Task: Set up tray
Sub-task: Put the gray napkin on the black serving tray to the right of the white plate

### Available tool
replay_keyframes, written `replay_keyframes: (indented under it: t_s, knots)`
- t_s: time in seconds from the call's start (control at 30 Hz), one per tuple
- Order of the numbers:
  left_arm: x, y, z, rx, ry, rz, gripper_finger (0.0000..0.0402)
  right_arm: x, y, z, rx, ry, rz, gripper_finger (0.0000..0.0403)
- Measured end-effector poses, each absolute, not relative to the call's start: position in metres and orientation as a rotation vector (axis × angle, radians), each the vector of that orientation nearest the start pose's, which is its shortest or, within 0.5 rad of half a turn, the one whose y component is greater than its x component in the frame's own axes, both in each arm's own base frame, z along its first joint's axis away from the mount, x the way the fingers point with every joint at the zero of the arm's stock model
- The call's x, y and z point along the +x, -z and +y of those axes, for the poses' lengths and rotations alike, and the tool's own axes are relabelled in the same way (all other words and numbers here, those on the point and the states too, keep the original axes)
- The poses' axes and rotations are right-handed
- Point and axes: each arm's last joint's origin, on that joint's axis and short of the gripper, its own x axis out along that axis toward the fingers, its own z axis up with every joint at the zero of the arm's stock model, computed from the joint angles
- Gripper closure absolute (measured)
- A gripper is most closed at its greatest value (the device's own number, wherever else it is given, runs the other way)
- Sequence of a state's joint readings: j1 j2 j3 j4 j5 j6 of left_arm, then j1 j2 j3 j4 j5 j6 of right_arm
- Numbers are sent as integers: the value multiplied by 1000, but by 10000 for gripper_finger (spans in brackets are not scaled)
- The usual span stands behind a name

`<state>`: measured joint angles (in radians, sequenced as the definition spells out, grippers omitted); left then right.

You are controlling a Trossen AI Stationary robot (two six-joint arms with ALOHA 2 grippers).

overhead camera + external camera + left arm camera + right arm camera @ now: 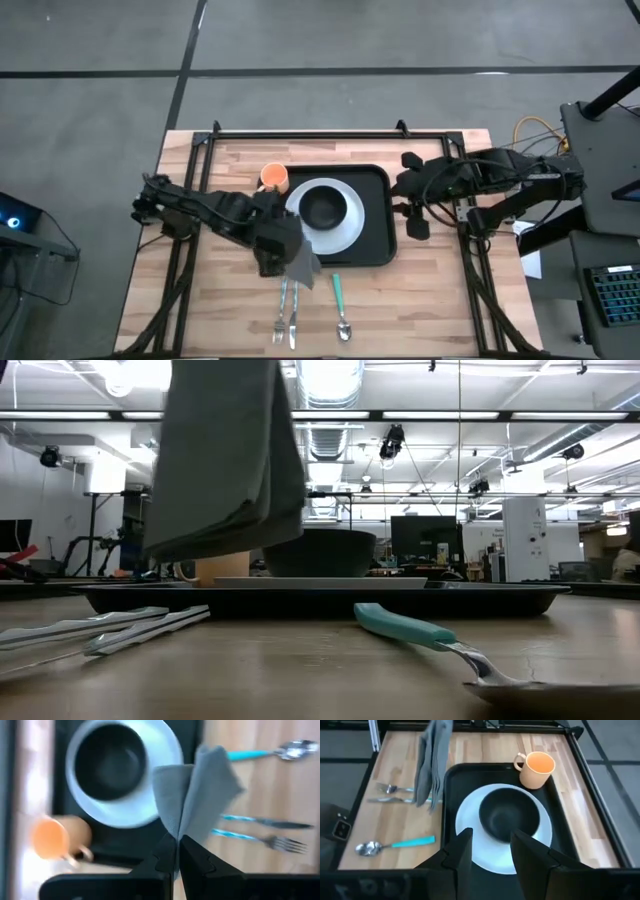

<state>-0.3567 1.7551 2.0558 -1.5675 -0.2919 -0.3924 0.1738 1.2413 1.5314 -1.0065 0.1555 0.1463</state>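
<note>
Left end effector [176, 851] clamps grey napkin [200, 795] above tray [380, 225] edge; right end effector [490, 851] open, empty.

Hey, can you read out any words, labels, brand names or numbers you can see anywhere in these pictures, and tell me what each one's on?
No text can be read in any view.
The tray, white plate, black bowl, orange mug, grey napkin and cutlery carry no visible print.
Room equipment behind the table in the low view: any signs are too small and blurred to read.
</note>
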Motion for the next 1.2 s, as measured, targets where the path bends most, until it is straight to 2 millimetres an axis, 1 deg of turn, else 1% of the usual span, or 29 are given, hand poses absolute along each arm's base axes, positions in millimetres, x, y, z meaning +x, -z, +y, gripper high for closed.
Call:
replay_keyframes:
  t_s: [0.07,0.17,0.27,0.43,0.57,0.7,0.77,0.9,1.03,1.2]
  knots:
    - [308,-399,-96,122,-212,1152,402,222,-417,35,15,27,717,280]
    - [326,-395,-85,191,-209,1131,402,219,-419,34,-22,28,704,280]
    - [341,-393,-69,193,-231,1126,402,218,-420,33,-21,49,698,276]
    - [363,-387,-49,209,-256,1136,401,227,-413,33,-59,41,695,245]
    - [377,-391,-39,172,-286,1103,401,239,-402,29,-84,53,683,212]
    - [382,-401,-36,163,-285,1025,401,245,-393,22,-96,98,671,195]
    - [382,-403,-37,158,-258,992,401,246,-389,19,-105,104,664,191]
    - [378,-410,-37,146,-254,965,401,249,-389,16,-119,105,587,190]
    - [378,-411,-37,145,-256,960,401,257,-383,17,-138,95,526,190]
    - [378,-410,-36,140,-296,956,401,269,-374,17,-106,107,538,190]
